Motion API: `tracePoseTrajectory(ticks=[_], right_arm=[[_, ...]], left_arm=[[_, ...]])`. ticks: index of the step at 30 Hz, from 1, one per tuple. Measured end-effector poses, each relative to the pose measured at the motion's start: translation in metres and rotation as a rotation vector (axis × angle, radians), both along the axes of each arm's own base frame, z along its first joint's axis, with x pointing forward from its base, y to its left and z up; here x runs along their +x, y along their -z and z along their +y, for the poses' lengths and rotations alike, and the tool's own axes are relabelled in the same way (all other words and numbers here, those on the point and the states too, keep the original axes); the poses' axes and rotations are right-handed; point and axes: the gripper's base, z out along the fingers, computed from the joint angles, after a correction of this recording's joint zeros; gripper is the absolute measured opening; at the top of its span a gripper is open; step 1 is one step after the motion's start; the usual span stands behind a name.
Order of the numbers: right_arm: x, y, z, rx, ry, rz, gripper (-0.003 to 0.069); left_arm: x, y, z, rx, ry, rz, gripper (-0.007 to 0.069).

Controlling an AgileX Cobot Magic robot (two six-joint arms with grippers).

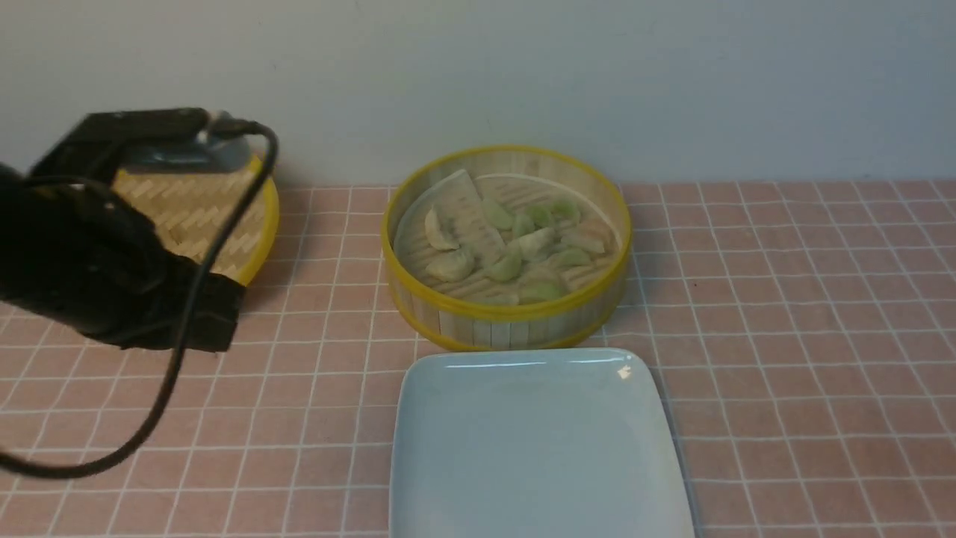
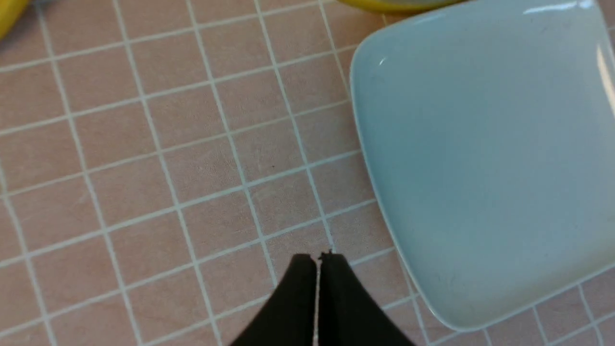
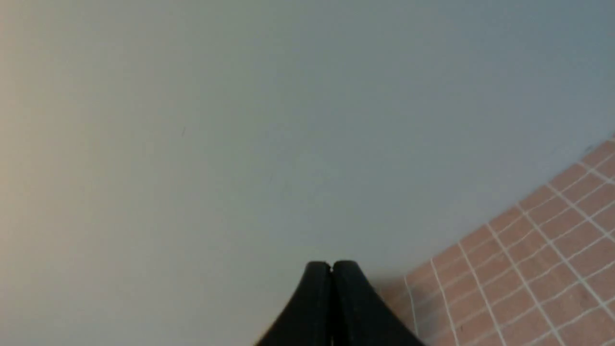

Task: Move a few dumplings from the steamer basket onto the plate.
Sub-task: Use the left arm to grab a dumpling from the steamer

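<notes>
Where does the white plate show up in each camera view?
Front view: plate at bottom centre, directly below the steamer basket.
Left wrist view: plate fills much of the picture, beside the shut left gripper.
Right wrist view: not in it.
Shared landmark: the pink tiled tabletop.

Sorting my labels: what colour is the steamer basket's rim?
Yellow rim on the steamer basket; front view shows it best.

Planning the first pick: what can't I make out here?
- Dumplings: front view, blurred and overlapping; exact count unclear.
- Lid: front view, partly behind the left arm.
- Plate: near edge cut off in front view.
- Right hand: missing from front view; position unclear.
</notes>
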Motion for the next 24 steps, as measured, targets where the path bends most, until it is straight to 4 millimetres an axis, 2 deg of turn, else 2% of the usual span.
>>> tracePoseTrajectory(ticks=[5, 9, 12, 17, 20, 24], right_arm=[[0.015, -0.055, 0.013, -0.277, -0.179, 0.344, -0.001], [0.047, -0.077, 0.014, -0.475, -0.293, 0.678, -0.001], [0.068, -0.08, 0.015, -0.55, -0.358, 0.816, -0.001], [0.093, -0.074, 0.018, -0.573, -0.439, 0.9, -0.001], [0.097, -0.072, 0.021, -0.559, -0.462, 0.9, -0.001], [0.098, -0.074, 0.023, -0.542, -0.47, 0.877, -0.001]], left_arm=[[0.039, 0.002, -0.028, 0.037, 0.151, -0.04, -0.0006], [0.075, 0.004, -0.054, 0.038, 0.204, -0.09, -0.0006], [0.102, 0.011, -0.071, 0.056, 0.242, -0.106, -0.0006], [0.142, 0.027, -0.098, 0.12, 0.31, -0.141, 0.0007], [0.158, 0.042, -0.111, 0.173, 0.348, -0.15, 0.0058], [0.178, 0.063, -0.119, 0.213, 0.357, -0.174, 0.0201]])
